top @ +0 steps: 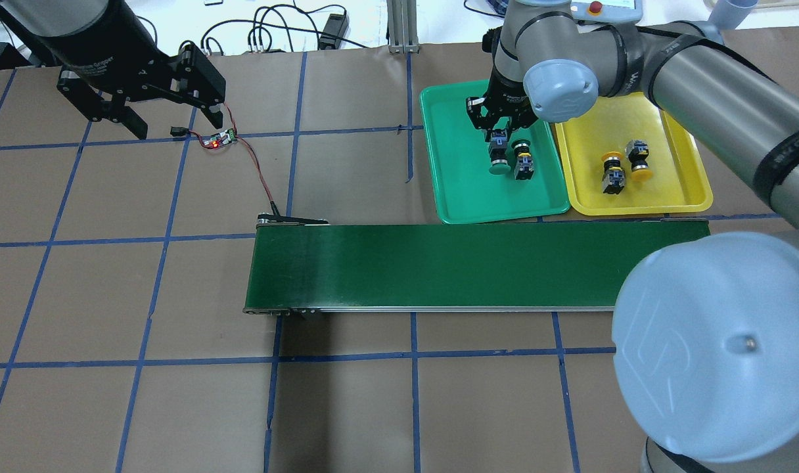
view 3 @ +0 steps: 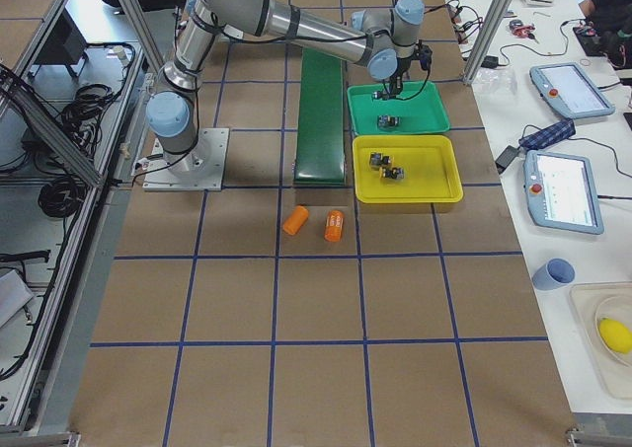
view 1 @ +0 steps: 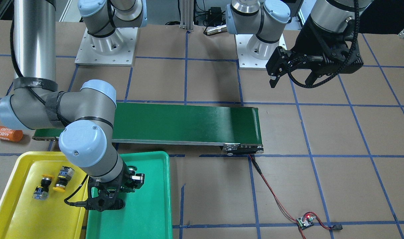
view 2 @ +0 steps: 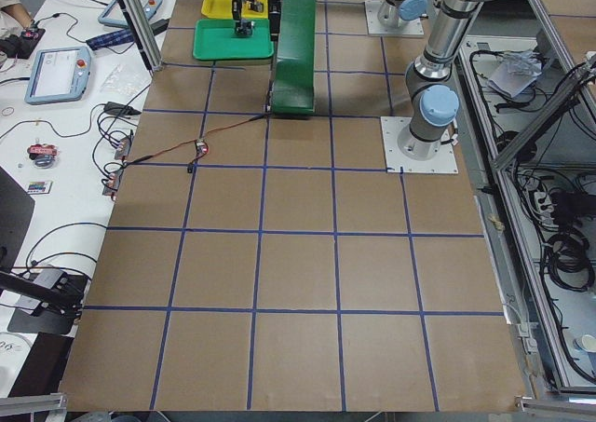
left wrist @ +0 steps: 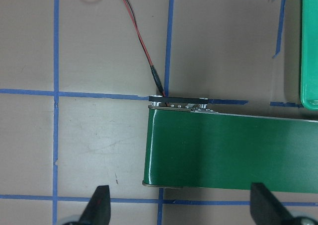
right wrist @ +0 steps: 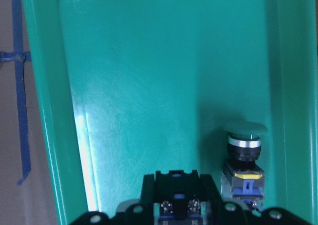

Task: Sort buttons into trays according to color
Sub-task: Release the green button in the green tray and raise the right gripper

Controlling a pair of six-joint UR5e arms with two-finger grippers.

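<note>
Two trays sit side by side in the upper right of the overhead view, long edges touching. The green tray [top: 458,180] is nearer the frame's centre and the yellow tray [top: 677,185] is further right. Both yellow buttons [top: 612,173] [top: 638,161] lie on their sides near the middle of the yellow tray, close together but apart.

Inside the green tray, the right tool [top: 498,131] reaches down at the far end and pinches the body of a green button [top: 499,157], whose cap points toward the belt. The other green button [top: 523,163] lies on its side just beside it, free of the tool.

Along the near edges of both trays runs a long dark green belt [top: 439,263]. The left tool [view 1: 291,81] hangs with its fingers spread wide and holds nothing, over the bare worktop [top: 347,394] in the upper left of the overhead view. It is high above the table, well away from a small circuit board [top: 219,139] with a red light. Two orange cylinders [view 3: 295,220] [view 3: 335,225] lie on the worktop just beyond the yellow tray's outer side.
</note>
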